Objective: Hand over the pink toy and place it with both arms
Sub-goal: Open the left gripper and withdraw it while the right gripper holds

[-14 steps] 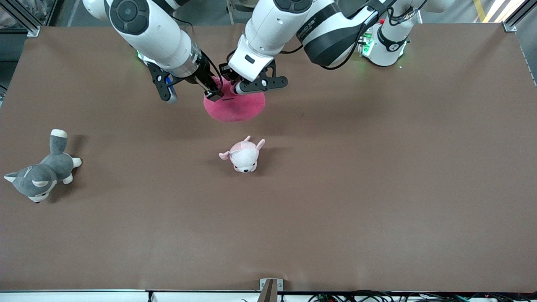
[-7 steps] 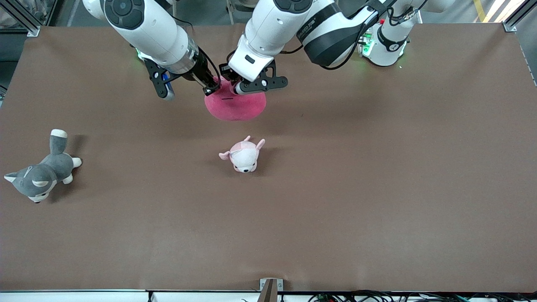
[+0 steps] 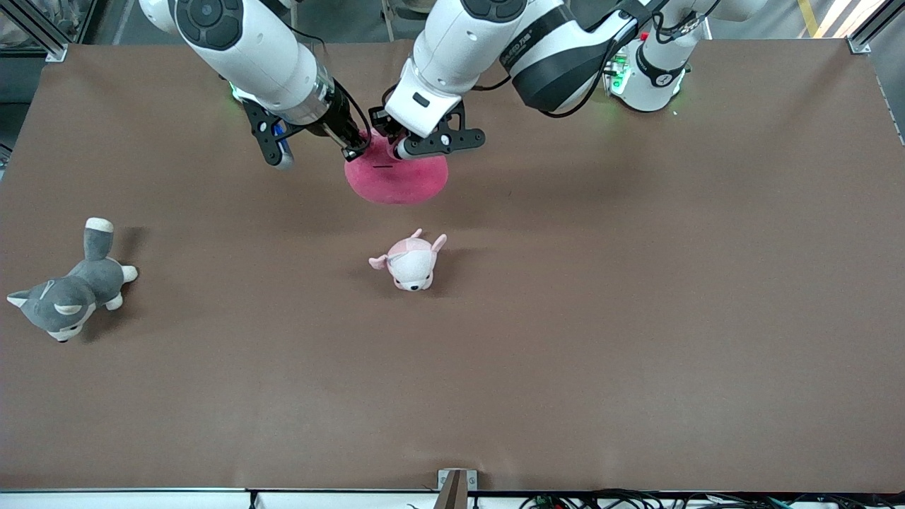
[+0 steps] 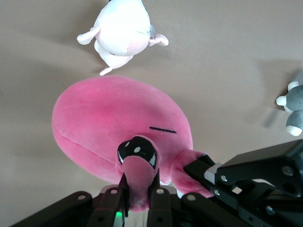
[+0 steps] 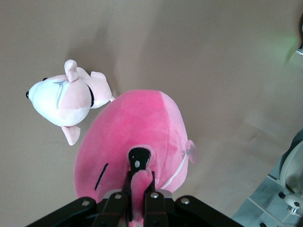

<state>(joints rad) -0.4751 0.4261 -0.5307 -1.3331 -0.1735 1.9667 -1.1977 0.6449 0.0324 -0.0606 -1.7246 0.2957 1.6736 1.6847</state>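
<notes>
Holding the pink toy (image 3: 397,180) between us, we have both claws pinched onto it above the table (image 3: 636,318), over the stretch midway between the two arm bases. Our left claw (image 4: 138,196) is easing open on a small flap of plush beside the dark eye, and our right claw (image 5: 138,194) is squeezed shut on another flap. For a clean handover we judge one claw should let go only once the other's hold is sure, and that neither should tug sideways. No containers are in view; a pale puppy plush (image 3: 410,261) and a grey husky plush (image 3: 67,293) lie on the table.
</notes>
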